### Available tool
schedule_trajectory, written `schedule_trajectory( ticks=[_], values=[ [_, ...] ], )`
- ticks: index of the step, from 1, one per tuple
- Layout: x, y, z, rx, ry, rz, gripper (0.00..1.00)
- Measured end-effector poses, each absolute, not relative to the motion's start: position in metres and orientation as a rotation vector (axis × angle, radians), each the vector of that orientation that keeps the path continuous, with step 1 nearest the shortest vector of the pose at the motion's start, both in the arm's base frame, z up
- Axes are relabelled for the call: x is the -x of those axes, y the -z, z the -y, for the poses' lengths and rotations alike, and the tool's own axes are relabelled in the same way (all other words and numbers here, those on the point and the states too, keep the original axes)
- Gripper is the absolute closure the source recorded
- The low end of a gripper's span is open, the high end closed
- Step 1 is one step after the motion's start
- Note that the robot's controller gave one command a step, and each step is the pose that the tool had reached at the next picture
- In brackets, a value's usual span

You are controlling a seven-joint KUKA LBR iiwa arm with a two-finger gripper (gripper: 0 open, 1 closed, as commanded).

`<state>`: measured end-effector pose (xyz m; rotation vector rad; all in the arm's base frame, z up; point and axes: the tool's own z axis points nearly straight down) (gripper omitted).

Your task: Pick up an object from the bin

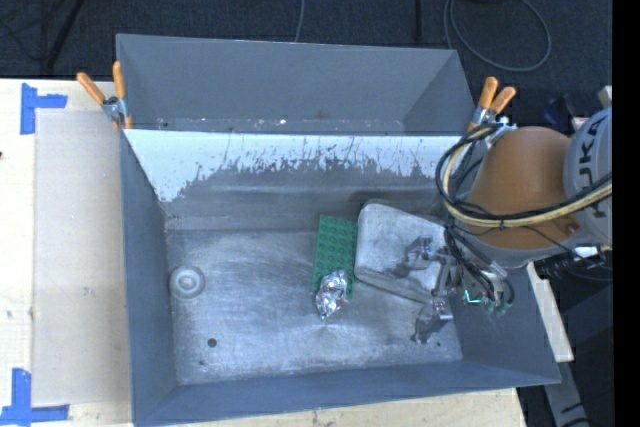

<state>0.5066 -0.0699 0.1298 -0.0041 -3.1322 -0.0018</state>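
Pale grey flat sheet, lying on the bin floor right of centre in the frame, sat beneath the gripper, whose two fingers stood apart over the sheet's lower right part. Just left of the sheet a crumpled foil ball lay against the lower end of a green studded plate, and well apart from both, at the left of the floor, sat a small clear round cap. Beyond them rose the far wall of the grey metal bin, scratched along its pale band.
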Motion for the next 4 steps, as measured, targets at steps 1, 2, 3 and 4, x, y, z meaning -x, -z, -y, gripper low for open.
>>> schedule_trajectory(
  ticks=[1, 2, 3, 4],
  values=[
    [-0.562, -0.115, 0.021, 0.262, 0.004, 3.132, 0.00],
    [-0.550, -0.078, -0.053, 0.388, 0.002, 3.125, 0.00],
    [-0.555, -0.082, -0.050, 0.390, 0.002, 3.139, 1.00],
    [-0.562, -0.239, -0.045, 0.243, 0.001, 3.139, 1.00]
  ],
)
